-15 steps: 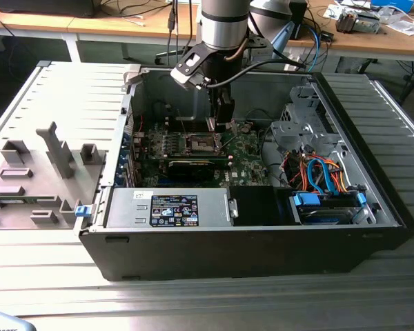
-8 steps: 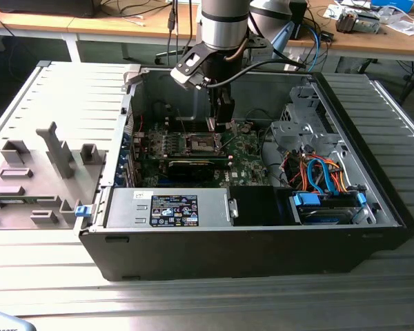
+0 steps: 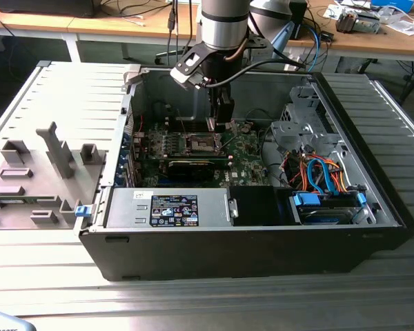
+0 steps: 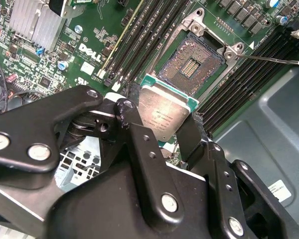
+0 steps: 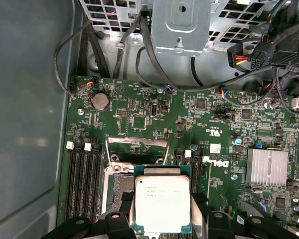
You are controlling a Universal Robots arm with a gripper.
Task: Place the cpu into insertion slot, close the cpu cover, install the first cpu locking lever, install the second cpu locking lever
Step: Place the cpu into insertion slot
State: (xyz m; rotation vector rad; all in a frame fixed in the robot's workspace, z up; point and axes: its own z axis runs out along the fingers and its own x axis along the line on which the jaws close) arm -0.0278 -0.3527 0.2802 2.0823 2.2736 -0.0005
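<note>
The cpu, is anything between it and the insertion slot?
Nothing visible. The gripper holds the cpu close to the insertion slot, whose contacts lie bare; the cpu cover is tilted up off it.

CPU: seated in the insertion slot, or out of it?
Out. The cpu sits clamped in the gripper short of the insertion slot, whose bare contact field shows in the second wrist view.

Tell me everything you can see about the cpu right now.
The cpu is a flat square chip: dull silver metal face with faint print, thin green edge. The gripper is shut on it, black fingers on two opposite edges. It hangs roughly level by the open insertion slot, not seated in it.
</note>
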